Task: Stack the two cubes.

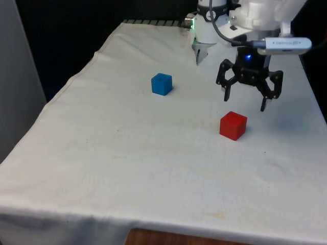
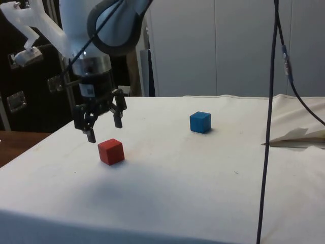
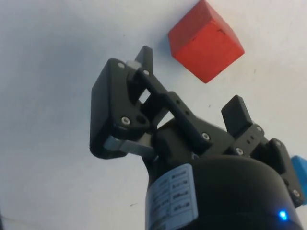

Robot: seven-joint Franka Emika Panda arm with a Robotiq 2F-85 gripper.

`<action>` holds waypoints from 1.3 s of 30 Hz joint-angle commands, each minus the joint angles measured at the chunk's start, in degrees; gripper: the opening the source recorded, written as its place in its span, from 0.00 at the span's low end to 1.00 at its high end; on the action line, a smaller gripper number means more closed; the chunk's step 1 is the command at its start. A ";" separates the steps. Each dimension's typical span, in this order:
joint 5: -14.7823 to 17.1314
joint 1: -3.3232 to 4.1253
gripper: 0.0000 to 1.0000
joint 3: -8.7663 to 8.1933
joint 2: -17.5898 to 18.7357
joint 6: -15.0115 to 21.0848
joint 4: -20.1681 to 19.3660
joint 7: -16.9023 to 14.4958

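Your black gripper (image 1: 245, 100) is hanging in the air with its two fingers spread wide apart and nothing between them, just above and slightly to the front view's right of the red cube (image 1: 233, 125), not touching it. The red cube is sitting on the white cloth of the bench (image 1: 127, 163), towards the front view's right, and in the wrist view it is lying just beyond the fingertips (image 3: 144, 55). The blue cube (image 1: 161, 83) is resting on the cloth well apart from it, farther back and towards the front view's left.
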 commanded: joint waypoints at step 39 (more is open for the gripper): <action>-4.70 0.29 1.00 -0.92 2.01 7.73 -2.18 4.30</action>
